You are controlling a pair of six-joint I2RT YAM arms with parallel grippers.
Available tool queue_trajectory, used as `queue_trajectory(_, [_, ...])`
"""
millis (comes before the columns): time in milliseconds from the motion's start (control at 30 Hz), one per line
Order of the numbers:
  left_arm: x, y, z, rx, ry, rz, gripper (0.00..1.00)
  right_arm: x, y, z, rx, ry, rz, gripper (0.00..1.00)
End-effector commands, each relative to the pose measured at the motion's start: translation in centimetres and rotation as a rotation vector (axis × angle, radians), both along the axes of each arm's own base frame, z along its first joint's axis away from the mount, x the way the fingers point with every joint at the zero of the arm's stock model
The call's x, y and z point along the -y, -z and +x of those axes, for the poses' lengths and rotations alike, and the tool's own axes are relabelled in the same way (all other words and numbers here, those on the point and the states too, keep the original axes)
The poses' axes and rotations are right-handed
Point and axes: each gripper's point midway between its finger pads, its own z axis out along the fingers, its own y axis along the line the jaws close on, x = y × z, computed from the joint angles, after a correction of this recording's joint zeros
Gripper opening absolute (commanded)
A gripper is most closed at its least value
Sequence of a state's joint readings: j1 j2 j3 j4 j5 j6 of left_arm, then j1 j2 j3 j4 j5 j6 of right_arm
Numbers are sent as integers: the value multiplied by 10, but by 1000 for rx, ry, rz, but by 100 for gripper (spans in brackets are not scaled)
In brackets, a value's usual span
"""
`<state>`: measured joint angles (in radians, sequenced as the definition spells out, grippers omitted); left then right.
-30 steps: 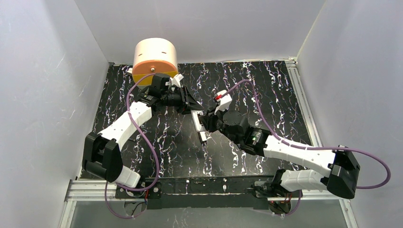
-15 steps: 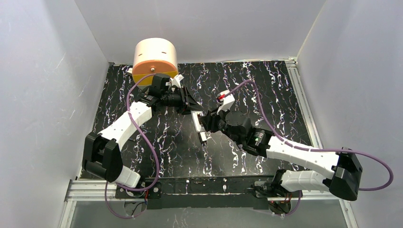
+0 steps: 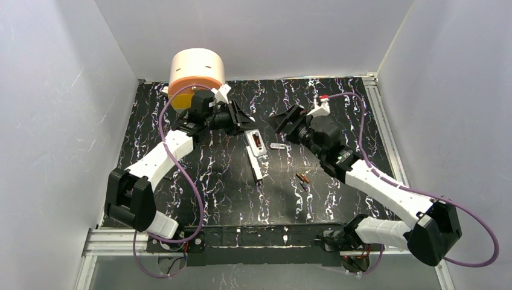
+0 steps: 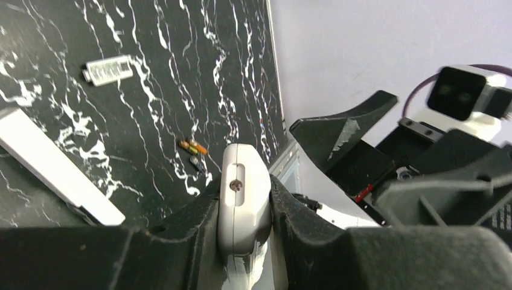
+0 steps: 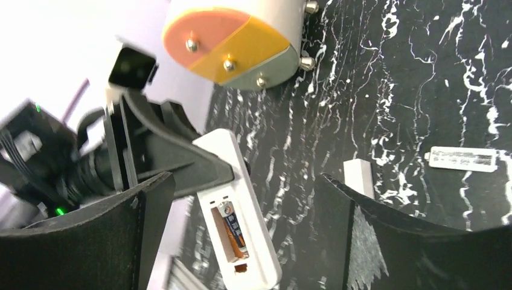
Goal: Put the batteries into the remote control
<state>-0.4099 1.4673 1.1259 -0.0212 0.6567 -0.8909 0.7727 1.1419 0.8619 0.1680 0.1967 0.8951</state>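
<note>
Black white-veined tabletop (image 3: pixel 199 181) enclosed by plain white walls (image 3: pixel 272 36). Remote control (image 3: pixel 256 144) clamped in left gripper (image 4: pixel 243 211) — one battery (image 5: pixel 234 234) seated inside. Right gripper (image 3: pixel 282 122) spread wide, empty. Loose batteries (image 3: pixel 303 178) laid on tabletop — apart from remote.

White-shelled arms (image 3: pixel 158 158), black joint housings (image 3: pixel 130 199), purple cables (image 3: pixel 198 208) at each wrist, white wrist cameras (image 3: pixel 318 109)
</note>
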Motion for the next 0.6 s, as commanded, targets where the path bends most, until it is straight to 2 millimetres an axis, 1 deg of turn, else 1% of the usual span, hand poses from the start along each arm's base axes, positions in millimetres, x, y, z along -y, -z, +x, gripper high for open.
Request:
queue_trajectory(0, [-3,-33,26,131,-77,-31,0,-4,-33,7,-156,-6,329,97])
queue_trajectory(33, [-3,-34,29,133,-89,-31,0,-6,-31,6,-185,-11,357,98])
queue_trajectory(167, [-3,-35,40,118,-133,-34,0,-13,-19,4,-357,-24,494,99])
queue_trajectory(200, [-2,-35,45,103,-140,-39,0,-16,-22,3,-370,-42,535,99])
queue_trajectory(367, [-7,-39,65,70,-181,-59,0,-16,-11,9,-438,0,574,99])
queue_trajectory(467, [-7,-40,69,55,-181,-71,0,-22,-12,12,-461,-16,619,99])
queue_trajectory(567, [-5,-40,68,38,-171,-87,0,-37,-11,12,-529,-75,659,99])
